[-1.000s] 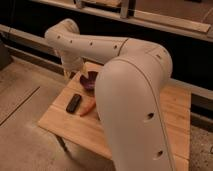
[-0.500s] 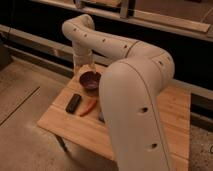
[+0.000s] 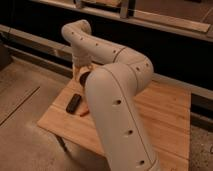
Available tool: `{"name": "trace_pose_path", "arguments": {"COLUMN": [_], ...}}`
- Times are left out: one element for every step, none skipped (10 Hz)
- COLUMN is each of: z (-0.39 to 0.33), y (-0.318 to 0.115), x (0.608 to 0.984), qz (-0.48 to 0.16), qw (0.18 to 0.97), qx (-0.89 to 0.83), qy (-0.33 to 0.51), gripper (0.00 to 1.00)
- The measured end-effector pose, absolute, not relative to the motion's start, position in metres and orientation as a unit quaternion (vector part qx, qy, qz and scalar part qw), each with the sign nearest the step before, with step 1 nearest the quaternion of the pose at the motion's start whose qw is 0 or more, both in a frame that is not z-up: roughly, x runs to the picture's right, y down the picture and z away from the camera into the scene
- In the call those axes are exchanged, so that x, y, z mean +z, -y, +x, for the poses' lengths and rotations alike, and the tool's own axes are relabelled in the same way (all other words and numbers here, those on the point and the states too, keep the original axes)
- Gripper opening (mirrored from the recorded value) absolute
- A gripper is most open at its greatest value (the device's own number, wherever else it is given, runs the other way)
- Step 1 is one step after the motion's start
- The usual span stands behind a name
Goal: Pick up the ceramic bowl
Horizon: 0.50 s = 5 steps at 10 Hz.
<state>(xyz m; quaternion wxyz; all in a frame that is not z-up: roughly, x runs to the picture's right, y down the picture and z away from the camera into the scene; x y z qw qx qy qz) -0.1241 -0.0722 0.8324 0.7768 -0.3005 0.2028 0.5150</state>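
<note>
White arm has dipped since a moment ago, so the hand (image 3: pixel 80 68) now hangs at the maroon ceramic bowl (image 3: pixel 85 78) just beneath it on the counter (image 3: pixel 165 112), seemingly poised for the grasp; it is not clamped.

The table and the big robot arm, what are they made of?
The table looks like pale wood: it is a warm tan, plank lines run along its top, and the finish is matte. The arm looks like smooth white plastic or a painted shell, softly shiny, with small round holes; which one, I cannot tell. Its gripper hangs over the table's far left edge, mostly in view.
</note>
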Motion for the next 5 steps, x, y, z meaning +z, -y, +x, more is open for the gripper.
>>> {"name": "trace_pose_path", "arguments": {"z": [-0.13,-0.133,-0.132,-0.13,-0.125], "y": [0.065,0.057,0.052,0.049,0.044], "x": [0.842,0.853,0.863,0.868,0.876], "qz": [-0.312,-0.322,-0.331,-0.336,-0.34], "qw": [0.778,0.777,0.771,0.766,0.76], "qx": [0.504,0.496,0.496,0.499,0.5], "qy": [-0.207,-0.214,-0.222,-0.227,-0.238], "gripper": [0.65,0.65,0.65,0.65,0.65]}}
